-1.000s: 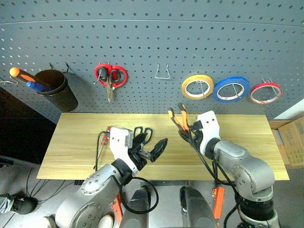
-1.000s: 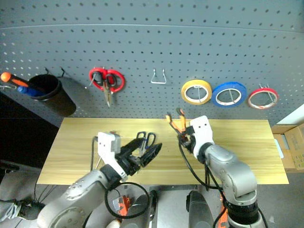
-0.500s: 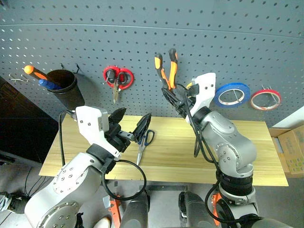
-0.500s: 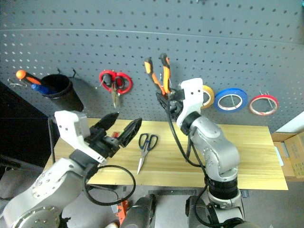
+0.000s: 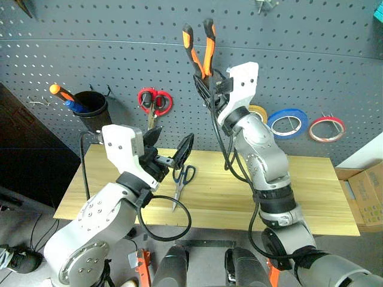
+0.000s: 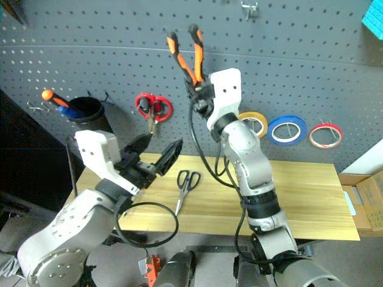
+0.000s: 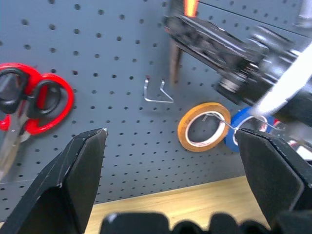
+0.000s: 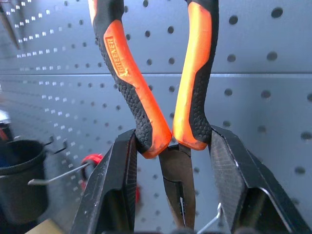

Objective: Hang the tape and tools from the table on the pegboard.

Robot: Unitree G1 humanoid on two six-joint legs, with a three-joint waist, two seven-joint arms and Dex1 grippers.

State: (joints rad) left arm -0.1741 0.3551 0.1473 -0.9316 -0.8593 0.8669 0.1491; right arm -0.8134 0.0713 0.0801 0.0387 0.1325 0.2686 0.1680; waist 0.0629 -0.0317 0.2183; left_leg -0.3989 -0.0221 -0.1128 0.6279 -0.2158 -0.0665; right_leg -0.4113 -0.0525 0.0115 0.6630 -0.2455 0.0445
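The right gripper [image 8: 173, 161] is raised against the pegboard [image 5: 311, 54], its two fingers clamped on the pliers [image 5: 200, 48] just below the orange-and-black handles, which stand upward and splay apart. The pliers' nose points down between the fingers.

The left gripper [image 5: 169, 147] hovers above the table [image 5: 311, 185] with its fingers spread wide and nothing between them.

The black-handled scissors [image 5: 181, 182] lie flat on the table, just beside the left gripper, blades pointing toward the near edge.

The red tape [image 5: 327, 128] hangs on the pegboard at the far right, beside a blue roll [image 5: 288, 122] and a yellow roll [image 6: 253, 124]. An empty wire hook [image 7: 157, 91] sits between the yellow roll and the red scissors [image 5: 155, 101], which hang near a black cup [image 5: 91, 109] holding an orange-topped screwdriver [image 5: 61, 94].
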